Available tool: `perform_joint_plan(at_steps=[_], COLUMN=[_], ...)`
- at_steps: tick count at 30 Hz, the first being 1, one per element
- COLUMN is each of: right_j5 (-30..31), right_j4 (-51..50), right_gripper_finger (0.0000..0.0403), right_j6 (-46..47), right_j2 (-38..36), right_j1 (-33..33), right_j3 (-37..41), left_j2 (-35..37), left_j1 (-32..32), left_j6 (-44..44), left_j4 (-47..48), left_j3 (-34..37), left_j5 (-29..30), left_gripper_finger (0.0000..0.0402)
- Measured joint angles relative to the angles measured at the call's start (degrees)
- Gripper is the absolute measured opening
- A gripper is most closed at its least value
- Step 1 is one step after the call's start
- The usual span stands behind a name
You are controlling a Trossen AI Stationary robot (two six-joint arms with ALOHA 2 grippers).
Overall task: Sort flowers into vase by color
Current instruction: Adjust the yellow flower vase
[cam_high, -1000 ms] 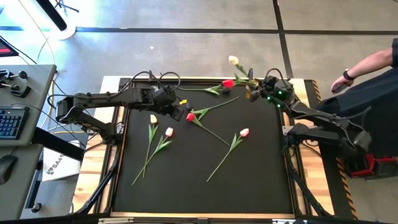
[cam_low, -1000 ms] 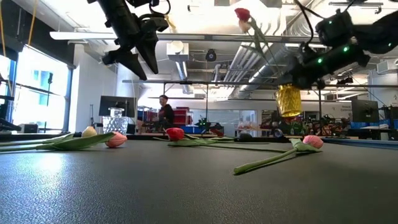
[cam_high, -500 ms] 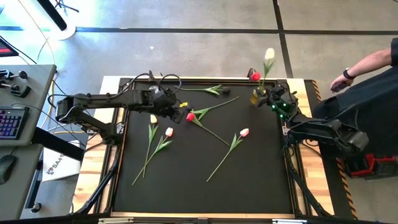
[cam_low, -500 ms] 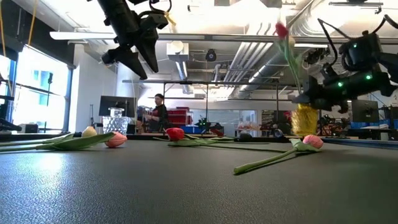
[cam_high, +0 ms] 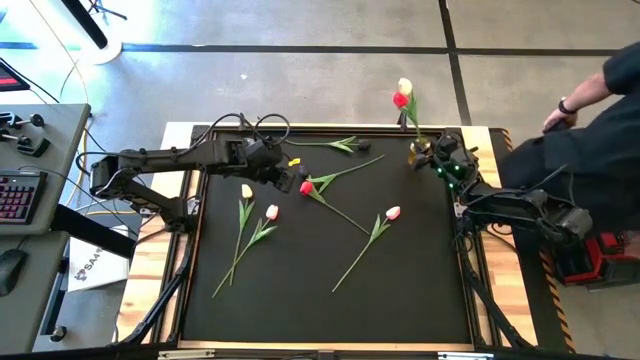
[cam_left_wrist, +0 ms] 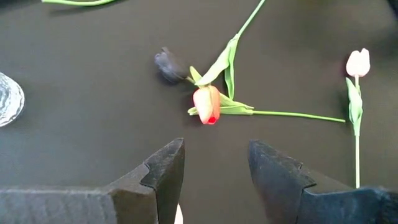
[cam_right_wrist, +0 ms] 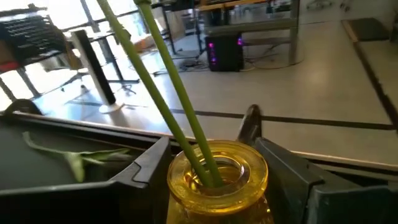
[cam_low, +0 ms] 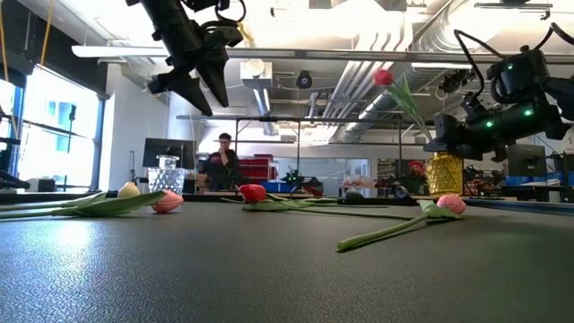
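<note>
We found the right gripper (cam_right_wrist: 214, 163) closed on the yellow vase (cam_high: 417, 152) at the surface's far right corner, two stems standing in it with a red head (cam_high: 399, 99) and a pale head (cam_high: 405, 86) on top. From that vase, the loose flowers lay well off toward the middle: a red tulip (cam_left_wrist: 207, 104), a dark one (cam_left_wrist: 168, 63), pink (cam_high: 393, 213) and yellow (cam_high: 247, 191) ones. The left gripper (cam_left_wrist: 214, 165) hovered above the red tulip, jaws parted and empty. In our judgement, it should descend square over the stem just beside the head, while the vase is kept upright.
</note>
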State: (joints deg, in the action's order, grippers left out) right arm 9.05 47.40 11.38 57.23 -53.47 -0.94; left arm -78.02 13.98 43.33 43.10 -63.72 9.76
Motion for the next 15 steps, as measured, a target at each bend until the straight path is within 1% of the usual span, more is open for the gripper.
perform_joint_plan(at_steps=[4, 6, 9, 12, 15], right_j5=[0.45, 0.18, -0.67, -1.23, -0.36], right_j4=[0.03, 0.04, 1.03, 5.95, 10.73], right_gripper_finger=[0.0177, 0.0177, 0.0177, 0.0177, 0.0177], right_j6=[-4.09, -5.68, -5.52, -4.15, -3.92], right_j2=[2.98, 5.7, 10.48, 15.45, 18.71], right_j1=[-0.07, -0.39, -0.7, -0.6, -0.16], right_j3=[-1.7, -2.88, -4.19, -4.66, -4.66], left_j2=[0.0, 0.0, 0.0, 0.0, 0.0], left_j1=[0.0, -0.02, 0.0, -0.02, -0.53], left_j6=[-0.03, -0.11, -0.18, -0.48, -0.46], left_j4=[-0.05, -0.07, -0.07, -0.07, -0.05], left_j3=[0.0, 0.0, 0.0, 0.0, 0.0], left_j5=[0.03, 0.5, 0.96, 0.97, 0.96], left_gripper_finger=[0.0165, 0.0165, 0.0165, 0.0165, 0.0165])
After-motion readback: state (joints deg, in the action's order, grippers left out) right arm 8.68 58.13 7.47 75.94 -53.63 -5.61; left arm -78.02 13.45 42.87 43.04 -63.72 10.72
